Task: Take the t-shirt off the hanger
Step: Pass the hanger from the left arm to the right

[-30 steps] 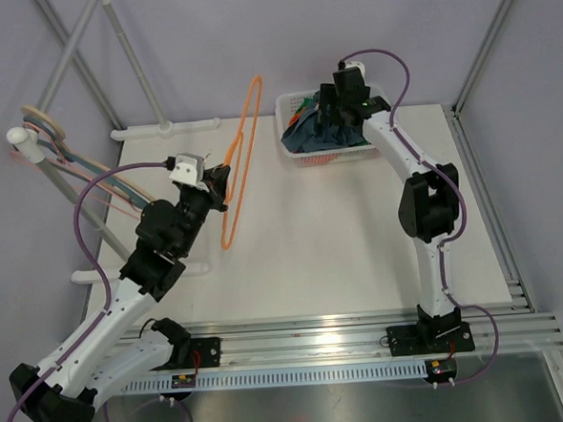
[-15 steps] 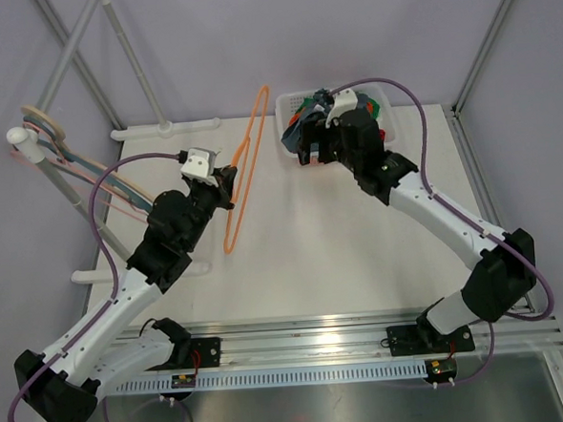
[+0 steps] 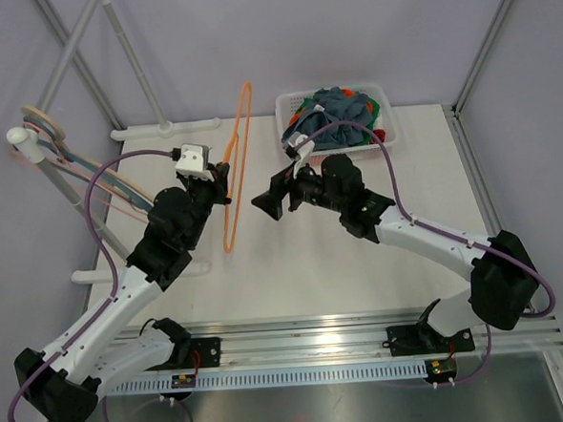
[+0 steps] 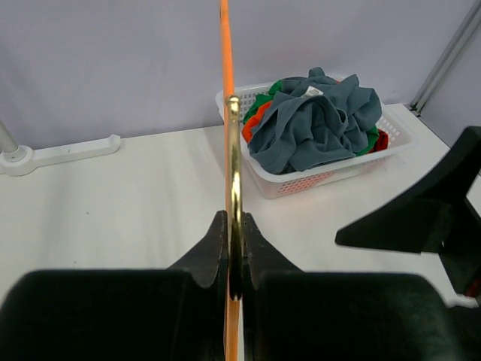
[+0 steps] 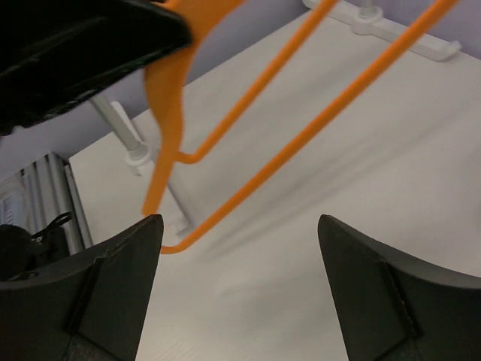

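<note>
Your left gripper [image 4: 234, 226] is clamped on the metal hook of the orange hanger [image 4: 224, 45], holding it upright above the left half of the surface [image 3: 342, 265]. The hanger is bare. The blue-grey t-shirt [image 4: 316, 120] lies bunched on top of other clothes in the white basket [image 4: 316, 177] at the far right. Your right gripper [image 5: 239, 222] stands wide open and holds nothing, pointing left at the hanger's lower bars, close to them but not touching.
</note>
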You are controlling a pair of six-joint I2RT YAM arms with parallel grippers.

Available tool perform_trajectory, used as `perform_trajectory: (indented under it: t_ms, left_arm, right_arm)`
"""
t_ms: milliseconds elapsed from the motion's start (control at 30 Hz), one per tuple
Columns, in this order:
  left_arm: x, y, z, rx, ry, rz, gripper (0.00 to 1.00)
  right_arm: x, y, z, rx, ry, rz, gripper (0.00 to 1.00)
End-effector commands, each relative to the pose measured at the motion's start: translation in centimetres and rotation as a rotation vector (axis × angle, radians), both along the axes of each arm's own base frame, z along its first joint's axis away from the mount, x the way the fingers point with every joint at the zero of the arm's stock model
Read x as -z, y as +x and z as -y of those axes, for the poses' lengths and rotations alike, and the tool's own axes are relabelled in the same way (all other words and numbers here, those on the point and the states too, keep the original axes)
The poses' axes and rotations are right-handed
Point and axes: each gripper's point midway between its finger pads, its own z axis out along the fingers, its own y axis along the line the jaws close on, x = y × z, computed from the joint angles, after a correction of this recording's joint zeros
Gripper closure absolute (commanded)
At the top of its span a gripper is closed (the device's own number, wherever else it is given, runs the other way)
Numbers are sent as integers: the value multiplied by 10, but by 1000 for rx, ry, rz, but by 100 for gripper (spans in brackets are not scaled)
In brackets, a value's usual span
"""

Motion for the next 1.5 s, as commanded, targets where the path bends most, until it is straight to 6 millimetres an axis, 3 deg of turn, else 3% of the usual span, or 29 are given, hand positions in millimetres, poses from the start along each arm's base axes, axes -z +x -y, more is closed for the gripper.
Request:
perform_trajectory:
  t_ms: [0,100,300,433,933,1067,1100,1200,1400,1467]
  left_arm:
    - [-37,6,-9,-70,-81,75,100]
    - [-35,8,-8,-73,-80,70,100]
    - [-35,9,-10,-87,-95,66,100]
    - [-36,7,-14,-107,-122,65,100]
    - [-33,9,-30,-208,-188,32,100]
    - [-34,8,-31,-209,-196,30,100]
    - [-34,8,-31,-209,-195,29,100]
    - [-33,8,-31,-209,-197,27,100]
    - [-33,7,-30,-203,-206,23,100]
    - [-33,6,-29,-196,-209,25,94]
  right_arm:
    - [-51,-28,-29,-103,138,133,10]
    - [-50,-38,-45,-96,154,148,12]
    - [-33,-37,-73,-30,126,137,21]
    - [-24,-24,-78,83,118,172,28]
    - [-11,-17,-97,295,42,273,46]
    - [-9,-10,-95,346,54,276,57]
    - [-6,-8,-95,360,48,275,66]
    - [-8,-8,-93,371,66,277,79]
    - [-15,-9,-84,389,85,284,95]
    - [-18,-10,-81,392,91,281,100]
